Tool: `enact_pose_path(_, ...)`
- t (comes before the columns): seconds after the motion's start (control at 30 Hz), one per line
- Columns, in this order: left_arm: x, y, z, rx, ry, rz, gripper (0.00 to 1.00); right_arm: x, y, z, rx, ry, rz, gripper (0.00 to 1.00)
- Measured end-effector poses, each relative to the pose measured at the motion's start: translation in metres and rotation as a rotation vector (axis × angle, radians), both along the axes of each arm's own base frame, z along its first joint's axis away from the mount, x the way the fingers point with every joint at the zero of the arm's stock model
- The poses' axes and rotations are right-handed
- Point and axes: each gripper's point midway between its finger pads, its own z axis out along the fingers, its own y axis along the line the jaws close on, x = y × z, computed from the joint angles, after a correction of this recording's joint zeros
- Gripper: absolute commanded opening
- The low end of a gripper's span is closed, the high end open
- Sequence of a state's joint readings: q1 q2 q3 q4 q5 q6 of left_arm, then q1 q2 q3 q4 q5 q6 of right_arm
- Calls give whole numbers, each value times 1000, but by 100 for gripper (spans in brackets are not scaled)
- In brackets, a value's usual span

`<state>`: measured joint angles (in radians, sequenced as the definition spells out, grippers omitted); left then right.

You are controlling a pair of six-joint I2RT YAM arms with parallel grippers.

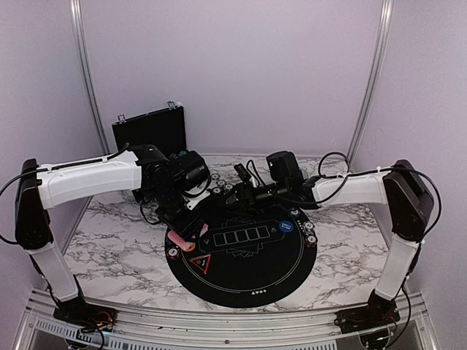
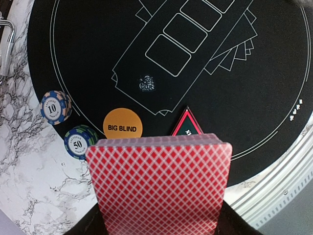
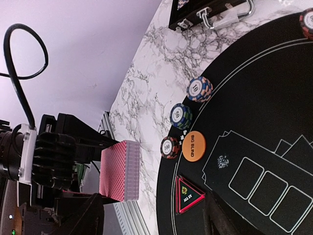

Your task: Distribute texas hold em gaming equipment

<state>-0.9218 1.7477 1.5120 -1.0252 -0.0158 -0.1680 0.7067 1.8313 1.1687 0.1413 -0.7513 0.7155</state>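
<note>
Jaws of the left gripper point(image 2: 159, 221) are being pressed shut on a deck of red-backed playing cards point(image 2: 159, 178), which is being held upright above the near-left rim of the round black poker mat point(image 2: 98, 49), clear of its surface. In the right wrist view the deck is being presented edge-on, squared into a block; this is judged to suit peeling single cards off it. Jaws of the right gripper point(image 3: 156, 215) are being held apart with nothing between them. That gripper is being pointed toward the deck from across the mat, presumably so that it can take cards. Chip stacks marked 10 point(image 2: 55, 107), 50 point(image 2: 78, 143) and 100 point(image 3: 170, 147) are being left in a row along the mat's left rim, with the orange BIG BLIND button point(image 2: 122, 128) just inside them and a red-edged triangular marker point(image 3: 188, 194) beside it. A blue button point(image 1: 286, 227) is being left on the opposite side, near further chips, which suggests that seats are being supplied one at a time. No dealt card is being shown on the mat. A black case point(image 1: 149, 130) is being left standing at the back of the marble table point(image 1: 109, 248). Dealing is judged to be the step in hand.
</note>
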Motion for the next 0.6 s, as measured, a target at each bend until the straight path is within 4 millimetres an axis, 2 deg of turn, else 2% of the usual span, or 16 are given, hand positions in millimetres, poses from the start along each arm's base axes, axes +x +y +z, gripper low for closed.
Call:
enact_pose_path(0.23, -2, -6, 2, -5, -2, -33, 54, -7, 6, -3, 31, 47, 20, 67)
enact_pose_path(0.6, -4, -14, 7, -21, -3, -60, 54, -26, 26, -5, 77, 90, 82, 67)
